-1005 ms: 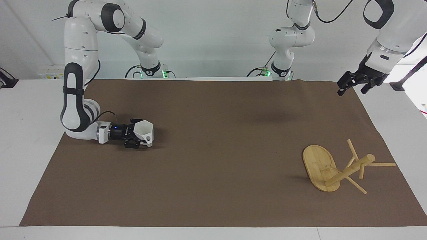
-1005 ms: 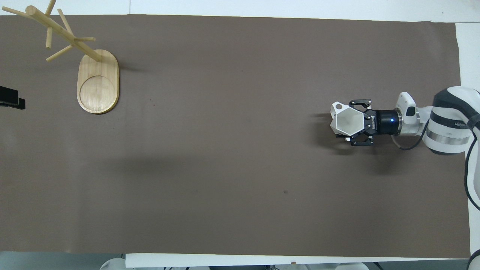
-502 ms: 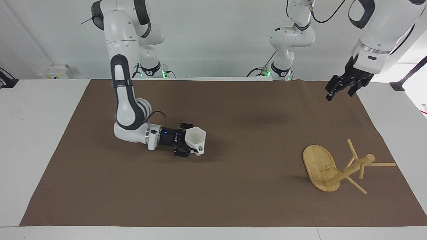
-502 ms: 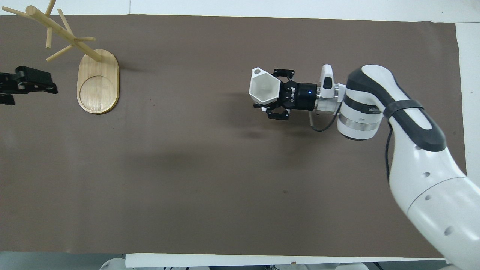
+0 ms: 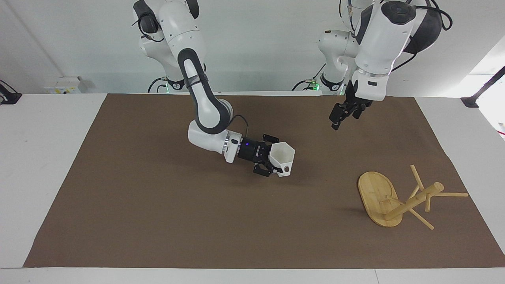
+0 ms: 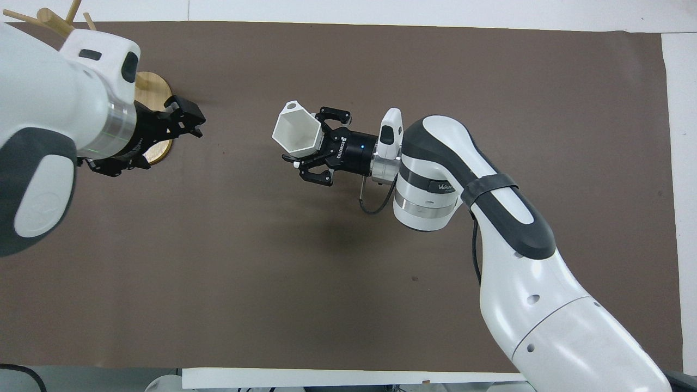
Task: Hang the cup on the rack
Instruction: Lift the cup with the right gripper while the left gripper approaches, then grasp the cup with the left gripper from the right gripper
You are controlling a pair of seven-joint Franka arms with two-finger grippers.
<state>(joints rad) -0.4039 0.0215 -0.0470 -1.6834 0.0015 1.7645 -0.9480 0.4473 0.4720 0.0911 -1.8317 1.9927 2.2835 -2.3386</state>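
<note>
My right gripper (image 5: 275, 165) is closed around the white faceted cup (image 5: 283, 155). It holds the cup a little above the middle of the brown mat, rim up and handle to the side. The cup also shows in the overhead view (image 6: 295, 133), in the right gripper (image 6: 307, 144). The bamboo rack (image 5: 412, 201) stands on its oval base at the left arm's end of the mat, farther from the robots. My left gripper (image 5: 337, 118) is open and empty, raised over the mat between cup and rack. In the overhead view the left gripper (image 6: 188, 121) and its arm cover most of the rack (image 6: 158, 87).
The brown mat (image 5: 158, 217) covers most of the white table. Nothing else lies on it. The right arm's elbow and forearm (image 6: 490, 228) stretch over the mat's right-arm end.
My right gripper has carried the cup from the right arm's end to the mat's middle. My left gripper has swung in from the table's edge toward the middle, still raised.
</note>
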